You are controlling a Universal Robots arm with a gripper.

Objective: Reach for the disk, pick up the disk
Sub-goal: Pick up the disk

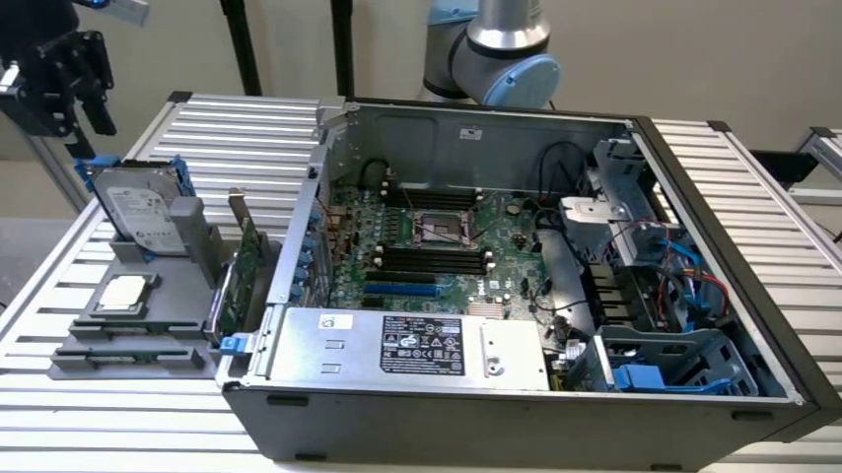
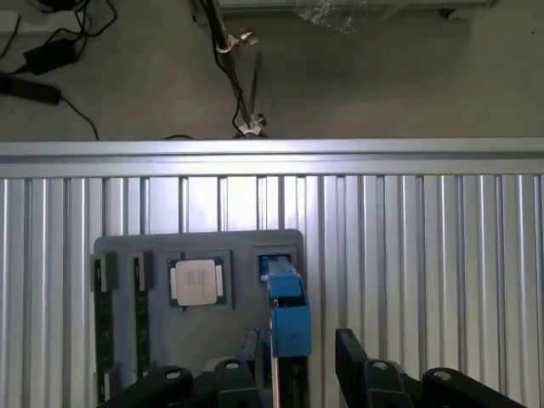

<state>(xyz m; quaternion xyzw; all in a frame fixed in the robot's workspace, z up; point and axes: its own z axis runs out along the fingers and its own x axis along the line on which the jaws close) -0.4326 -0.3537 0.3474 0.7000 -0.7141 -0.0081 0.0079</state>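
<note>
One disk [image 1: 138, 212] upright just below hand [image 1: 82, 118], untouched; fingers [image 2: 350, 353] spread.

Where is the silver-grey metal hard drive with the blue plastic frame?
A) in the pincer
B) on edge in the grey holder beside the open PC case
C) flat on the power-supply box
B: the hard drive stands on edge in the grey holder, and the open black pincer hovers above it.

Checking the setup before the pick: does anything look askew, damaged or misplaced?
Nothing stands out. The disk stands on edge in the grey holder, the CPU chip lies flat in its recess; no damage shows.
</note>
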